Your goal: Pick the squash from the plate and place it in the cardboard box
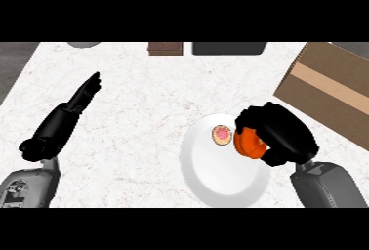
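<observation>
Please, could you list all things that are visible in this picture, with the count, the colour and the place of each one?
counter: one, white marbled, fills most of the view
plate: one, white, right of centre near the lower edge
squash: one, orange, at the plate's right rim, held in the right hand
small round item: one, pink with a yellow rim, on the plate's upper part; what it is cannot be told
box: one, brown cardboard, right edge
dark flat thing: one, dark grey, top edge, cut off
brown thing: one, top edge, cut off
grey thing: one, top left, cut off
left hand: one, black, open, at left, resting
right hand: one, black, curled round the squash
</observation>
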`<state>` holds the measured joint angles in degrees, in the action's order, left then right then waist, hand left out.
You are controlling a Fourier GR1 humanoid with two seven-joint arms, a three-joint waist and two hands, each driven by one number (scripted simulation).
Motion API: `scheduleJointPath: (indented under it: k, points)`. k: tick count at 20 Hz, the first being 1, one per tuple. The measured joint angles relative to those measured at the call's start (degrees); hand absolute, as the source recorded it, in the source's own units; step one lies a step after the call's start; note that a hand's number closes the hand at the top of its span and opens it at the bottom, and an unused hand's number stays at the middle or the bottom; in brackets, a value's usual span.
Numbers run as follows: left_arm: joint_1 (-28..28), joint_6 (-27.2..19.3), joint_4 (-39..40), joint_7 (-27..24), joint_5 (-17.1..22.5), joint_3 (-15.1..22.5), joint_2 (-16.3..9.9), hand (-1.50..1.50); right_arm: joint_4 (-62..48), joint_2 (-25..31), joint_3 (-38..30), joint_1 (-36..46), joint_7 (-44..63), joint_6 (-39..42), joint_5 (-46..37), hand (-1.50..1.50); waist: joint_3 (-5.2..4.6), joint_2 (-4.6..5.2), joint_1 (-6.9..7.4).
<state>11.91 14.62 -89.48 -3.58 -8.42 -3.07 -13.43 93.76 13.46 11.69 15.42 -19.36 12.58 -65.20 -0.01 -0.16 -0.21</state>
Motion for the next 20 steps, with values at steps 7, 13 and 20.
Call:
scheduleJointPath:
  k: [7,13,20]
  points:
    - [1.0,-0.3,0.4,0.9,-0.4,0.1,0.5,0.0,8.6,-2.2,-12.1,4.0,9.8,5.0,7.0,1.5,-0.01,-0.04,-0.42]
    - [0.1,-0.6,0.5,-0.5,-1.3,0.7,1.0,0.0,5.2,-1.6,-24.7,11.3,17.9,5.4,12.1,1.5,0.0,0.14,0.16]
    - [0.6,-0.1,0.1,0.0,-1.3,0.8,1.3,0.0,-11.2,6.9,-35.0,21.3,17.7,2.7,15.1,1.5,0.02,0.37,0.88]
